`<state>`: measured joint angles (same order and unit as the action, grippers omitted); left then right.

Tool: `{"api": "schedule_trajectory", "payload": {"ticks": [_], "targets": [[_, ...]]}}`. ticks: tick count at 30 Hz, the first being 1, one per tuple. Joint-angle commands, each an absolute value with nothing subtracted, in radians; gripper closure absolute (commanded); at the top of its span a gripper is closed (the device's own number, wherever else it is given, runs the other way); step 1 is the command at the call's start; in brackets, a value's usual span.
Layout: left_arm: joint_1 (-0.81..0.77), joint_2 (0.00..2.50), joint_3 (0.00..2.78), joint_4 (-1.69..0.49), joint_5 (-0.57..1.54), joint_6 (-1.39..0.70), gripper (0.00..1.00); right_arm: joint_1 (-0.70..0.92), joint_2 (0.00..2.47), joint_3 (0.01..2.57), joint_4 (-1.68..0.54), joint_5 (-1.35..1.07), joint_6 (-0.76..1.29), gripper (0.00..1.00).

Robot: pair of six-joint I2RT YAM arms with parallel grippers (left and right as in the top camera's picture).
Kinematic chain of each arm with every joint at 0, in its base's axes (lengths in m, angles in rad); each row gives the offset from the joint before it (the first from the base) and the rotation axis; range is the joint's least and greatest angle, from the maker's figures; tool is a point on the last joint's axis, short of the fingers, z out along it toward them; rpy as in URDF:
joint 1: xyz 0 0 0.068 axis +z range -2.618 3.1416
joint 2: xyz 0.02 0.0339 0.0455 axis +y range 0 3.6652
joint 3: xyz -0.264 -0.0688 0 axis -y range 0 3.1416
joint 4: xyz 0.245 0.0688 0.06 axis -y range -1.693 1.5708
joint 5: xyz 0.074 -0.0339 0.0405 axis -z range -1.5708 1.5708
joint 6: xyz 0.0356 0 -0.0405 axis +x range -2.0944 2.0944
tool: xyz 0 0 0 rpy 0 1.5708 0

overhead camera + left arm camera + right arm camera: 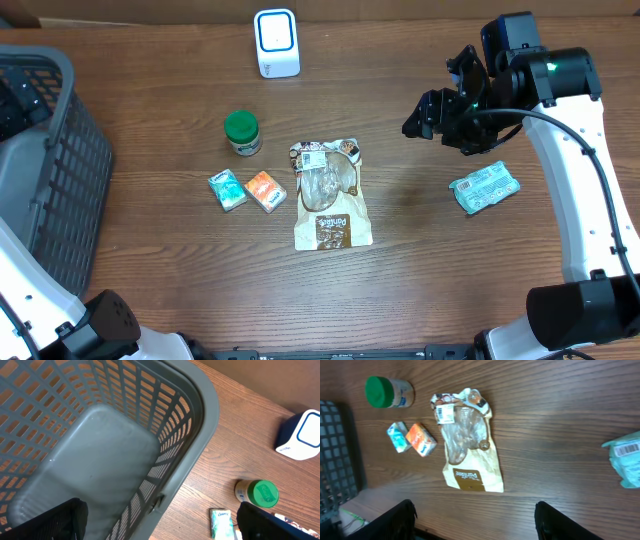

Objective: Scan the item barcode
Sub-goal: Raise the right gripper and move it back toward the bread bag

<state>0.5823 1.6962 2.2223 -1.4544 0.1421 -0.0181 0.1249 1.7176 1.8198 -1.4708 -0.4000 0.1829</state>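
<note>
The white scanner with a blue front (277, 42) stands at the table's far edge. A teal pack (485, 188) lies flat at the right, its barcode label facing up; it shows again as the teal pack (626, 457) at the right wrist view's edge. My right gripper (442, 112) hovers up and to the left of it, open and holding nothing. In its own view the right gripper (475, 522) looks down on the jar, the packets and the snack bag. My left gripper (160, 525) is open above the grey basket (200, 435), empty.
A green-lidded jar (242, 132), a small teal packet (227, 189), an orange packet (265, 191) and a brown snack bag (329, 194) lie mid-table. The basket (60, 170) fills the left side. Bare wood lies between the bag and the teal pack.
</note>
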Motion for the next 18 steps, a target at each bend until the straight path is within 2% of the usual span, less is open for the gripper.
{"api": "schedule_trajectory", "payload": {"ticks": [1, 18], "targets": [[0.575, 1.687, 2.228, -1.455, 0.147, 0.004, 0.00, 0.125, 1.694, 1.865, -1.461, -0.444, 0.181, 0.27], [0.575, 1.687, 2.228, -1.455, 0.147, 0.004, 0.00, 0.125, 1.695, 1.992, -1.483, -0.447, 0.180, 0.26]]}}
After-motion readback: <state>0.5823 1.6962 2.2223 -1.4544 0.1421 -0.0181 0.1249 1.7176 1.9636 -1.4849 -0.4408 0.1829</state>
